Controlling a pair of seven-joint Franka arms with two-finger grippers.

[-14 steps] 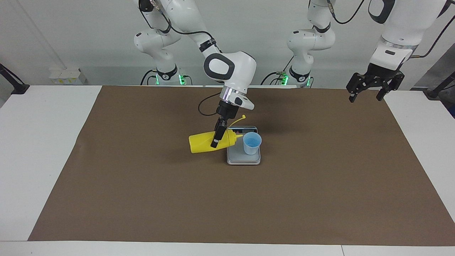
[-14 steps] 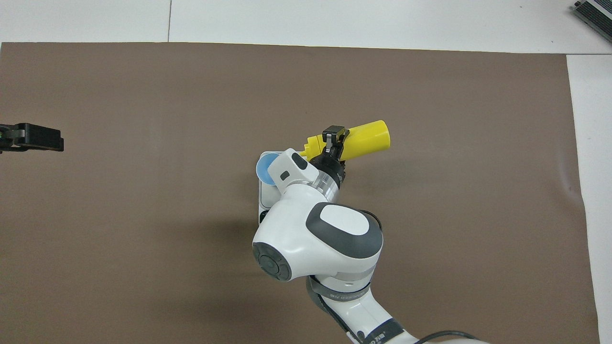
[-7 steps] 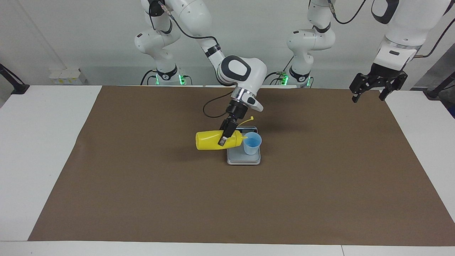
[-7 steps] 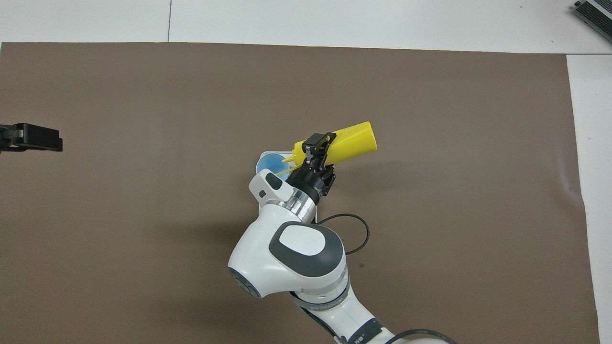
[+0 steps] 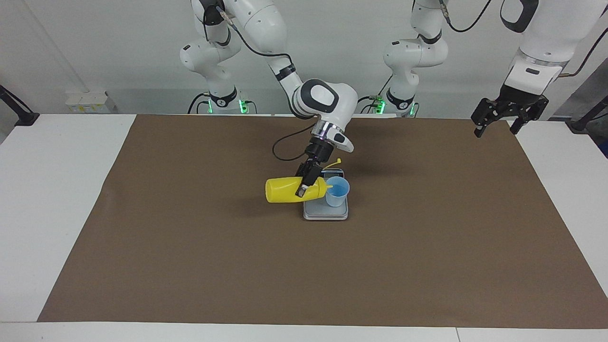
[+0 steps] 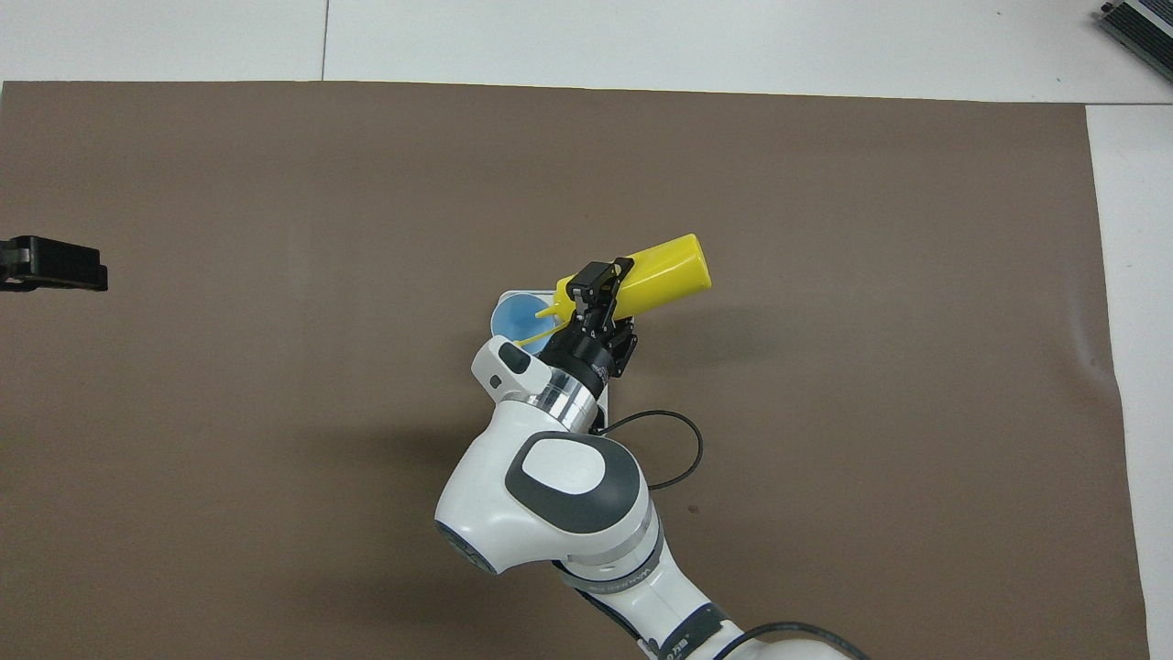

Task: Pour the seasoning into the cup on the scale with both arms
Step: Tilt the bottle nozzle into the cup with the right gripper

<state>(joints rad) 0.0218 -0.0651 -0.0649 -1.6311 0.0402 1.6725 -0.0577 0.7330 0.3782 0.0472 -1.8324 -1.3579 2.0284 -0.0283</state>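
A brown mat (image 5: 427, 228) is covering most of a white table (image 5: 57, 190) in front of a pale wall; the scale (image 5: 326, 212) is lying flat near the middle of the mat, its dark display strip facing the robots, and the cup (image 5: 337, 191) is standing upright on its weighing plate, on the side toward the left arm's end of the table.

The right arm (image 5: 313, 97) is reaching in from its base over the scale, and the right gripper (image 5: 304, 183) is clamping the seasoning (image 5: 287, 189) around the part of the body next to the nozzle, its fingers pressed against the yellow plastic; the bottle is hanging on its side in the air, tipped so that the nozzle is pointing slightly down at the cup's rim while the flat bottom is sticking out toward the right arm's end of the table; the thin cap strap (image 5: 332, 164) is curving up and away from the nozzle. In the overhead view the nozzle tip is sitting over the blue opening of the cup (image 6: 515, 316), with the seasoning (image 6: 664, 272) angling away from it.

The left arm is waiting, the left gripper (image 5: 497, 126) hanging with fingers spread apart above the mat's edge at its own end of the table, holding nothing.
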